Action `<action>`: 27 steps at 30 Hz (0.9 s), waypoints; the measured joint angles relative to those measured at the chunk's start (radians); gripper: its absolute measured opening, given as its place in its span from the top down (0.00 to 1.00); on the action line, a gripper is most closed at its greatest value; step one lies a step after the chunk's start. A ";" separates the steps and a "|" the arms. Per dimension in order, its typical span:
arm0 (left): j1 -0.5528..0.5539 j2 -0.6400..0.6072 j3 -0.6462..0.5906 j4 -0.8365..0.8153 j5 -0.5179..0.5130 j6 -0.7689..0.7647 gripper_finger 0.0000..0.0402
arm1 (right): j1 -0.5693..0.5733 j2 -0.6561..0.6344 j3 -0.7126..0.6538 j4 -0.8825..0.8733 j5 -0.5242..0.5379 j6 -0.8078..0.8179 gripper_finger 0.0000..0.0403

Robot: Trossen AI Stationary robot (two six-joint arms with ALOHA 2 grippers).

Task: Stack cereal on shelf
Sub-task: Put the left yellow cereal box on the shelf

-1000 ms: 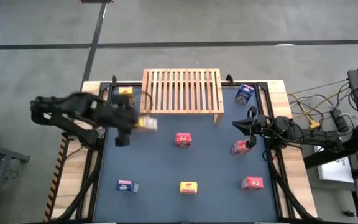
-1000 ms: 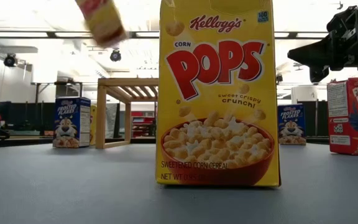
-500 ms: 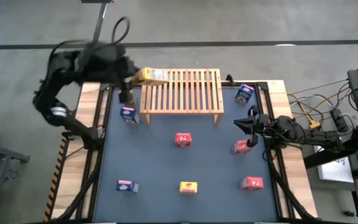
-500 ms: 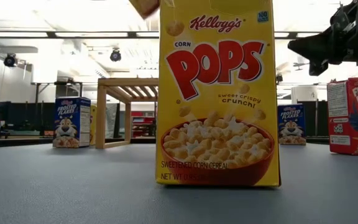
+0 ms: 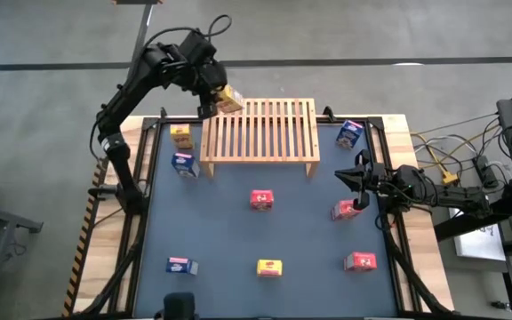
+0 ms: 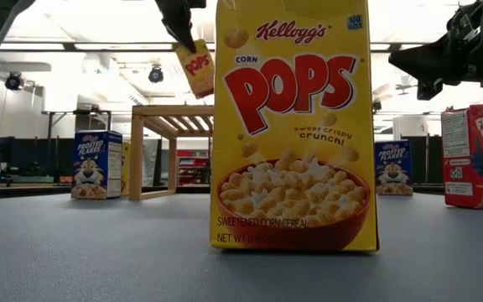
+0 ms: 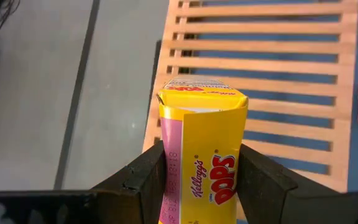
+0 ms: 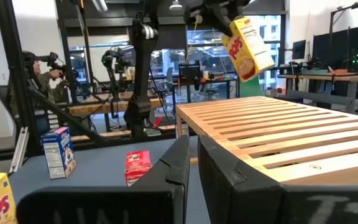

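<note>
Above the shelf's [image 5: 260,130] far left corner we see the left tool [image 5: 213,100] pinching a yellow cereal box [image 5: 229,98], tilted and clear of the slats. Beside the shelf's left leg stand another yellow box [image 5: 180,134] and a blue box [image 5: 183,164] on the worktop [image 5: 238,240]. At the right edge, the right tool [image 5: 354,175] hangs pressed together above a red box [image 5: 345,210].

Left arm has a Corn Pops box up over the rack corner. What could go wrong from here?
1. The left tool grips the yellow box tilted, above the far left corner of the shelf; released like this, it would likely tip or drop off the edge.
2. The slatted top has gaps, so an edge-first landing may catch between slats.
3. The right tool is shut and waits near a red box; a careless move might knock it over.
</note>
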 joint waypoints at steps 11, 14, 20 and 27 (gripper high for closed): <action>0.038 0.071 0.008 -0.088 0.009 -0.030 0.62 | 0.000 0.000 0.000 0.000 0.000 0.001 0.94; 0.045 0.098 0.006 -0.102 -0.004 -0.026 0.62 | 0.000 0.000 0.000 0.000 0.000 0.000 0.94; 0.060 0.119 0.005 -0.095 -0.011 -0.025 0.62 | 0.000 0.000 0.000 0.000 0.002 0.000 0.94; 0.060 0.111 0.005 -0.105 -0.012 -0.018 0.62 | 0.000 0.000 0.000 0.000 0.002 0.000 0.94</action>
